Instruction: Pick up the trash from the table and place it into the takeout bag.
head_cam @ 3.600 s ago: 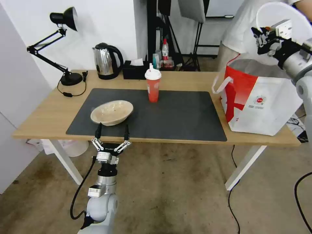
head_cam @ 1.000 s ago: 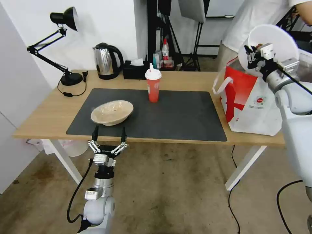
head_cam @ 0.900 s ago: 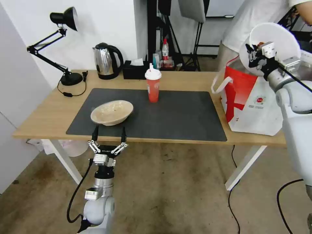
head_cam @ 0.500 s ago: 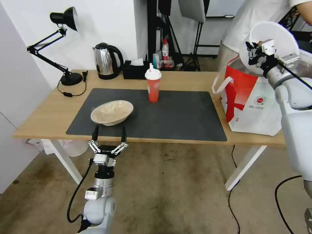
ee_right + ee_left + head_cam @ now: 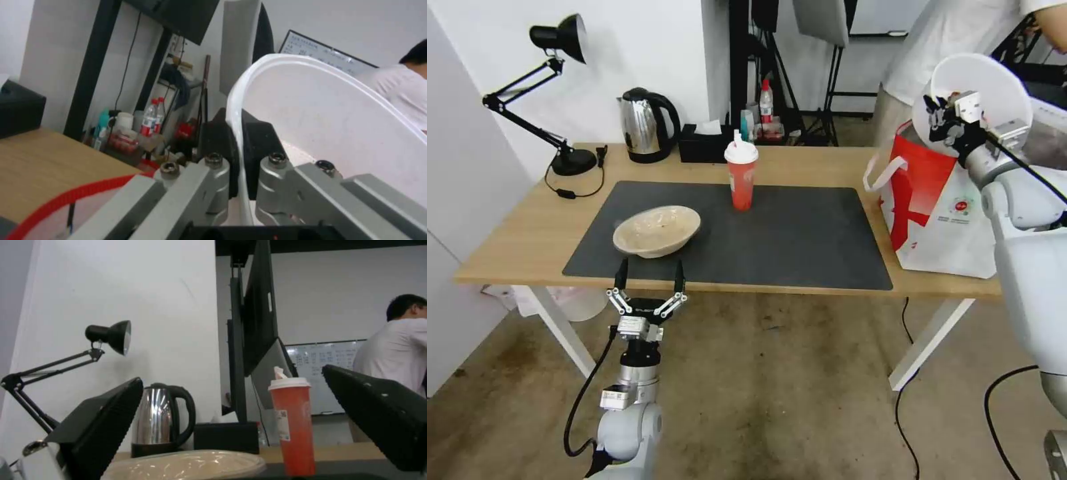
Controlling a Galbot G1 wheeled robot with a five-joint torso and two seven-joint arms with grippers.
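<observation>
At the upper right of the head view the right end effector pinches the rim of the deep white bowl, and the right wrist view shows its two pads pressed together on either side of that thin rim. The bowl is tipped on edge, its opening facing the camera, and it hangs above the open mouth of the takeout bag, which stands on the right end of the desk. What the drop turns on is that the bag lies directly below the bowl, toward the right of the head view, so a release looks as if it would send the bowl down past the silvery lining; whether the whole bowl sits inside the outline of the mouth I cannot tell. The left end effector waits low at the near edge of the desk, fingers spread, with the shallow beige bowl just beyond it on the dark mat. The red cup stands upright farther back near mid-mat, nearer the left arm.
</observation>
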